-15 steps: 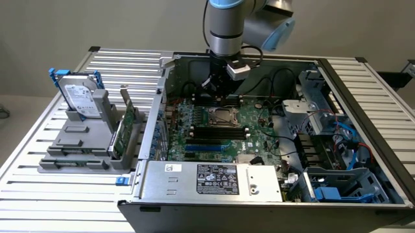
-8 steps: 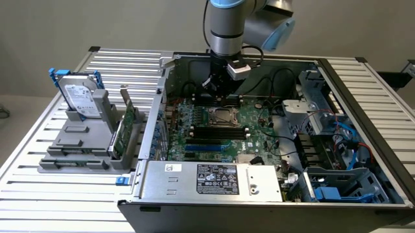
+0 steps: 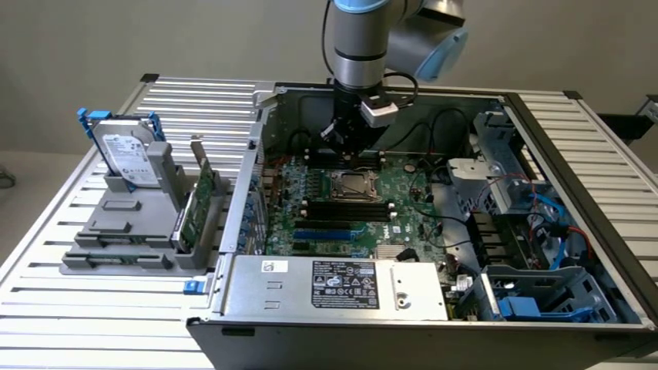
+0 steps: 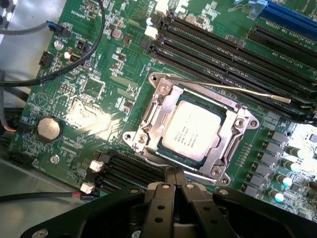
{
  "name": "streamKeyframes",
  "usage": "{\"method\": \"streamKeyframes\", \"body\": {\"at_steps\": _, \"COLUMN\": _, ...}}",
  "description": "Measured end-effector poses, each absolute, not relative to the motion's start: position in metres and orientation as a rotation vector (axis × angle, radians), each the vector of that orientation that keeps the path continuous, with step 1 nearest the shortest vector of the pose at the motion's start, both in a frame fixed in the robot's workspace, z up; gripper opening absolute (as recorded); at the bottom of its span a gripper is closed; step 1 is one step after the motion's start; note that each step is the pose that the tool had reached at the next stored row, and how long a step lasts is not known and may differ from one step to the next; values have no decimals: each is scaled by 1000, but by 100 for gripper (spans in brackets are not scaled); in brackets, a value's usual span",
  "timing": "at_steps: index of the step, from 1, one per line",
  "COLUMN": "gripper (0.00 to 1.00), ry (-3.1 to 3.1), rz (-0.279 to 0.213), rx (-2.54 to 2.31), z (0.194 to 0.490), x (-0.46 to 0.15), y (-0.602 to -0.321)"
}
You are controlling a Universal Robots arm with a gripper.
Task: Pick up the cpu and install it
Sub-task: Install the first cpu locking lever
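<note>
From the exterior view, a ribbed aluminium table (image 3: 82, 254) carries an open computer case (image 3: 411, 331), dark sheet metal with its side off. The grey robot arm (image 3: 360, 38) reaches straight down into it over the green motherboard (image 3: 411, 208). A boxy silver power supply (image 3: 340, 285) with a black label lies along the case's near edge. On the exterior view's left, outside the case, a grey plastic holder (image 3: 123, 231) props up a silver hard drive (image 3: 129, 158) in a blue bracket and a thin green card (image 3: 200, 196) standing on edge.

The wrist view gives the close detail the wider one cannot. Long black memory slots (image 4: 233, 54) run beside a bright steel socket frame (image 4: 148, 121) with screws at its corners, and a thin wire lever (image 4: 237, 89) stretches across the slots. The cpu (image 4: 195, 131) lies flat inside that frame, a small square with a brushed silvery top and faint print. The black gripper (image 4: 174, 171) has its two fingers pressed together with nothing between them, the tips just beside the frame's edge and clear of the cpu. A round silver coin battery (image 4: 48, 128) sits well apart on the board.
</note>
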State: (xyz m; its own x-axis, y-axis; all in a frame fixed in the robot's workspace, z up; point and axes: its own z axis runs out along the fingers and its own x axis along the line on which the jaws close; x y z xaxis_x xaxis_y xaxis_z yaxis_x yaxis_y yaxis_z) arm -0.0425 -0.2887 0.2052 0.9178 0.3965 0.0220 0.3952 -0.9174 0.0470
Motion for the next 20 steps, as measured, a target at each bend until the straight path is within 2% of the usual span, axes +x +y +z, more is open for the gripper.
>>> {"method": "streamKeyframes", "body": {"at_steps": 20, "gripper": 11, "ry": 628, "rz": 43, "rx": 3035, "z": 211, "x": -46, "y": -296}}
